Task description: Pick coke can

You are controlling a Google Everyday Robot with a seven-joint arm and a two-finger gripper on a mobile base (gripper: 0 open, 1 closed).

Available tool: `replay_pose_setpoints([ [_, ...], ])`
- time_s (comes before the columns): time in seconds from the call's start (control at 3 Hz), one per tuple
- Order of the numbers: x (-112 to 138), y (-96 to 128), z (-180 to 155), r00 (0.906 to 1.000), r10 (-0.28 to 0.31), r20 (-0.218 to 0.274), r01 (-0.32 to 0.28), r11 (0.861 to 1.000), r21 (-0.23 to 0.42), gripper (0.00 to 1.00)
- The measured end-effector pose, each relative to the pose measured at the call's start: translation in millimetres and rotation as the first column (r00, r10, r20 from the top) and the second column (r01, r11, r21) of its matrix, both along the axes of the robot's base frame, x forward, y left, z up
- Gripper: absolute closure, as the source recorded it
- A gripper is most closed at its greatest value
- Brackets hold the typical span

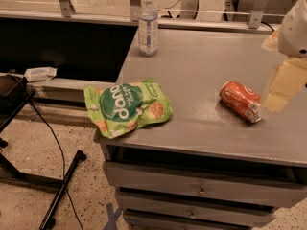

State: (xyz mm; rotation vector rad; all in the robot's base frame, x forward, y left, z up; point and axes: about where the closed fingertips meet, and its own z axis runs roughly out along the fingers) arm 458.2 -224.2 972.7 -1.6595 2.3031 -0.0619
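the coke can (241,101) is seen lying on its side on the grey table (192,66), right of centre in the frame, with one silver end turned toward the lower right. the hand (282,87) is found at the right edge of the frame, just beside the can; it is released, not clenched. the can is judged light, stiff but thin-walled, smooth, and apt to roll or dent, so it is best taken across the middle of its round body. the green snack bag (127,108) and the clear bottle (147,25) lie well apart from it.
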Motion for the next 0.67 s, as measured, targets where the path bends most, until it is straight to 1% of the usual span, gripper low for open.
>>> replay_pose_setpoints([
  [0.33,39.0,-13.6,-21.1,0.9895,-0.131,-0.06,0.131,0.991,-0.018,0.0],
  [0.67,71.4,-30.6,-55.0,0.9307,-0.359,-0.071,0.354,0.933,-0.069,0.0],
])
